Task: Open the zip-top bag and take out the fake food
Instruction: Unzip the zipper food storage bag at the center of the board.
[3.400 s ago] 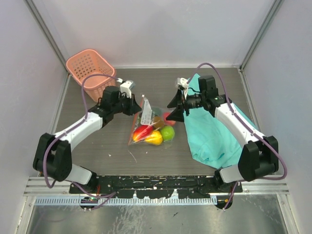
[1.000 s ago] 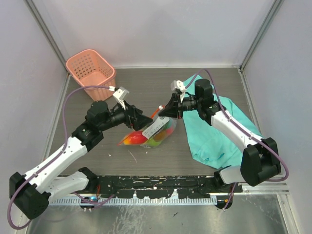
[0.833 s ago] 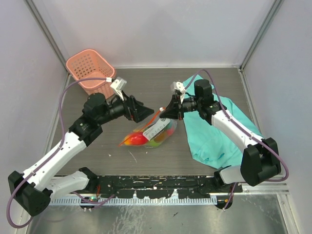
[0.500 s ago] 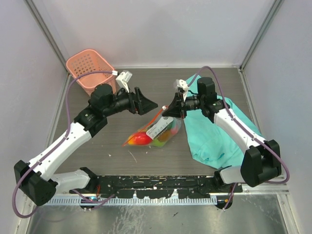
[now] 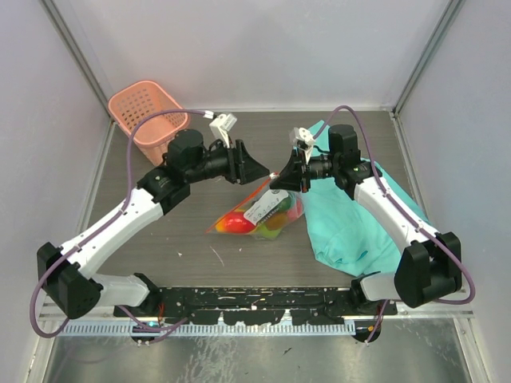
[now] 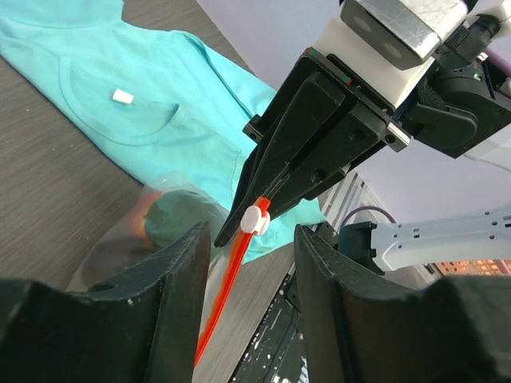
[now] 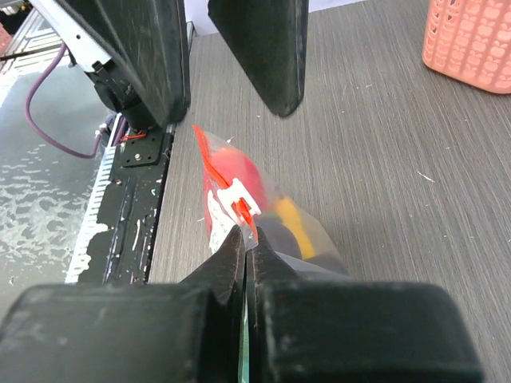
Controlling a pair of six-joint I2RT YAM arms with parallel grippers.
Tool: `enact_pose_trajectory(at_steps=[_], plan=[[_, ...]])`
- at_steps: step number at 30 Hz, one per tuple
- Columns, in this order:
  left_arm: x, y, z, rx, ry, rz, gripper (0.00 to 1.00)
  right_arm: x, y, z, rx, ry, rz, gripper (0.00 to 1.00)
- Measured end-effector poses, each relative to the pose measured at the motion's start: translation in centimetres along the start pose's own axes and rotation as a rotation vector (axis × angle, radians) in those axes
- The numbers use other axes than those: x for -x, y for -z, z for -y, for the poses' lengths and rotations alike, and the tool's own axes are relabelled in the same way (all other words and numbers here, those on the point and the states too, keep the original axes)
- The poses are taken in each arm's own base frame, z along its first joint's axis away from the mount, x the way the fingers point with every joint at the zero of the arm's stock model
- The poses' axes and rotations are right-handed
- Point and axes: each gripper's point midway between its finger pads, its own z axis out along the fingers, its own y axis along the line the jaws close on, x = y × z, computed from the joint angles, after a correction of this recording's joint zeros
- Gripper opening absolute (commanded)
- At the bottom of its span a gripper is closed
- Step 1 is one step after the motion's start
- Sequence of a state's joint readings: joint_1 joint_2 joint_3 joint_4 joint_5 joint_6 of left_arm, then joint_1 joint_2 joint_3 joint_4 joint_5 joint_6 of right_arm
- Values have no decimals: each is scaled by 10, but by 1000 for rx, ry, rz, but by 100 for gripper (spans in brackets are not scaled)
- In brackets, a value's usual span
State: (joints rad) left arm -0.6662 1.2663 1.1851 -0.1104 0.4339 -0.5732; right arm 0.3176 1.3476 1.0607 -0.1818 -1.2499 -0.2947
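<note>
The zip-top bag (image 5: 267,211) lies mid-table, its zip end lifted. My right gripper (image 5: 275,182) is shut on the bag's corner just past the white slider (image 7: 234,195); in the right wrist view its tips (image 7: 249,239) pinch the plastic at the end of the red-orange zip strip (image 6: 227,287). The fake food (image 5: 237,223) shows through the plastic: red, yellow, green and dark pieces. My left gripper (image 5: 259,170) faces the right one, open. In the left wrist view the slider (image 6: 257,217) sits between and just beyond its fingers (image 6: 184,303) without touching them.
A pink basket (image 5: 148,112) stands at the back left. A teal cloth (image 5: 351,223) is spread under and beside the right arm. The black base rail runs along the near edge.
The left arm has swung up and to the right toward the zip end, and its jaws have opened. The right gripper has closed on the bag's corner.
</note>
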Motion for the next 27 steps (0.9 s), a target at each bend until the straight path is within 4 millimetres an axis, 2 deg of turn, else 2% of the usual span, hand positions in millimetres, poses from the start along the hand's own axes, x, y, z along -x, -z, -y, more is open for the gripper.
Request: enact_pose_trajectory(at_steps=[4, 9, 13, 18, 27], plan=[[-11, -14, 4, -12, -14, -41, 45, 0, 0, 0, 2, 0, 1, 1], [-28, -19, 7, 21, -68, -86, 36, 0, 1, -1, 7, -2, 2, 1], [-26, -21, 9, 51, -117, -83, 31, 0, 1, -2, 15, -1, 4, 1], [-26, -23, 1, 95, -137, -92, 27, 0, 2, -3, 18, -1, 6, 1], [-29, -28, -8, 123, -156, -108, 23, 0, 2, -3, 20, 3, 7, 1]])
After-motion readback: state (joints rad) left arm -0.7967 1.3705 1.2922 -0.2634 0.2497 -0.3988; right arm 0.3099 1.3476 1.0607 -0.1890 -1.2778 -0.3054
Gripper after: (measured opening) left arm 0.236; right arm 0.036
